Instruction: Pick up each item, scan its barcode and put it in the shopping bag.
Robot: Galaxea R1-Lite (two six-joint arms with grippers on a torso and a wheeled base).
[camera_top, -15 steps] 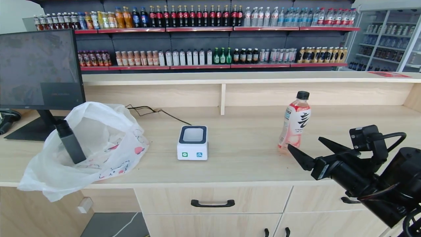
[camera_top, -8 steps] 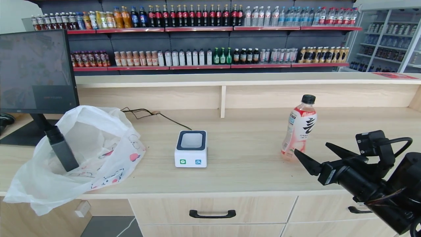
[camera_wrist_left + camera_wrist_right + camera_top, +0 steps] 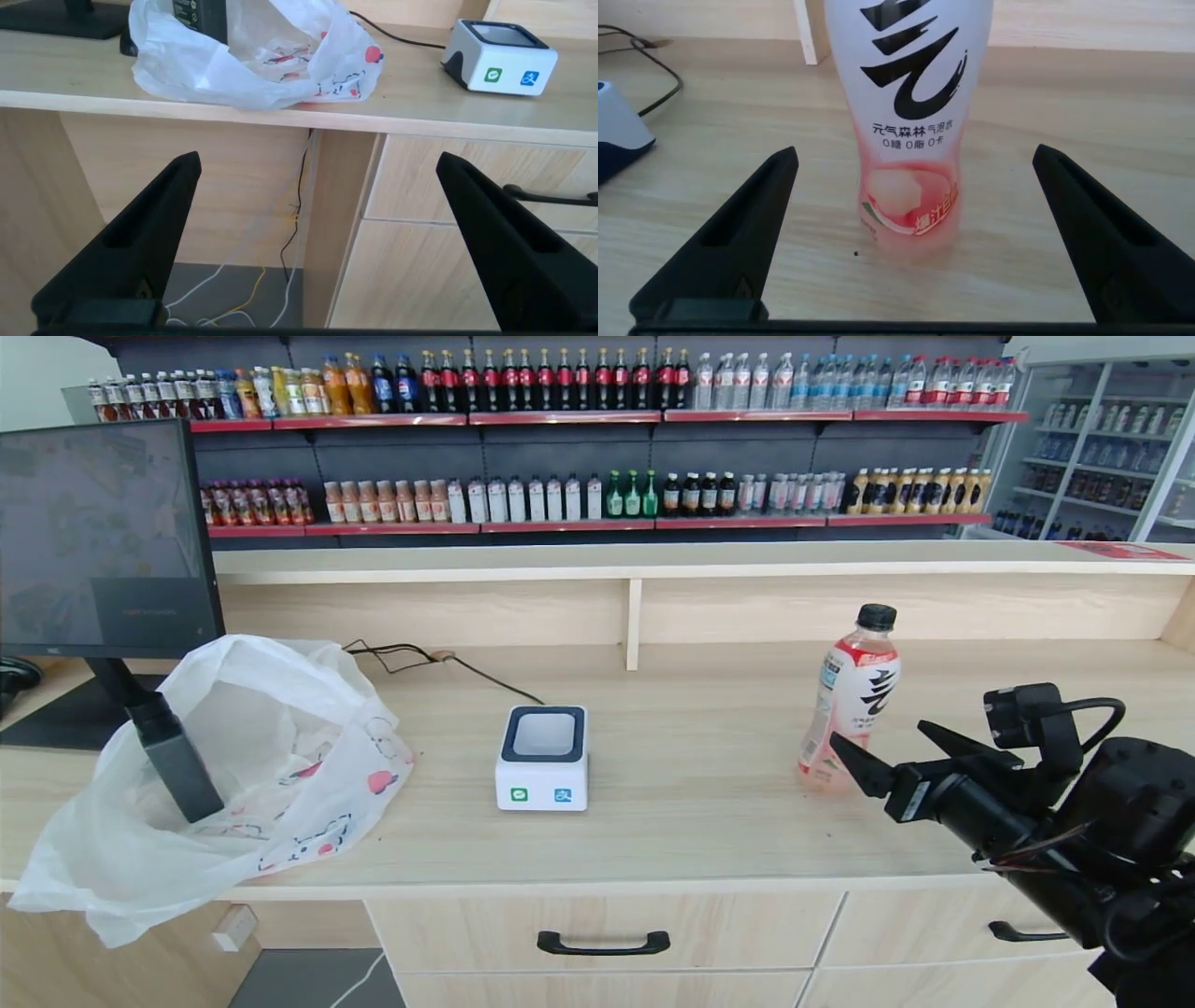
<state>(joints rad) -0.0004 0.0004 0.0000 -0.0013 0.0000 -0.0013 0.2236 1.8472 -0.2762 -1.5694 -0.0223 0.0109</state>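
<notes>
One slim pink plastic bottle [image 3: 848,705] on woodgrain counter [image 3: 691,775]

Bright, even light is filling the shop.
Faint shadows are lying by the bottle [image 3: 848,695] and scanner [image 3: 543,758], the monitor [image 3: 103,537] is catching pale reflections, and the shelves [image 3: 560,420] are bowing near the edges.

A clear bottle [image 3: 848,695] of pink drink, with a black cap and a white label with bold black strokes, is seen standing upright toward the right of the desk [image 3: 691,775]. A small white barcode scanner [image 3: 543,758] with a dark-framed window on top is set near the middle. A white shopping bag [image 3: 233,756] with red and black prints is spread open at the left, drooping over the front edge.
</notes>
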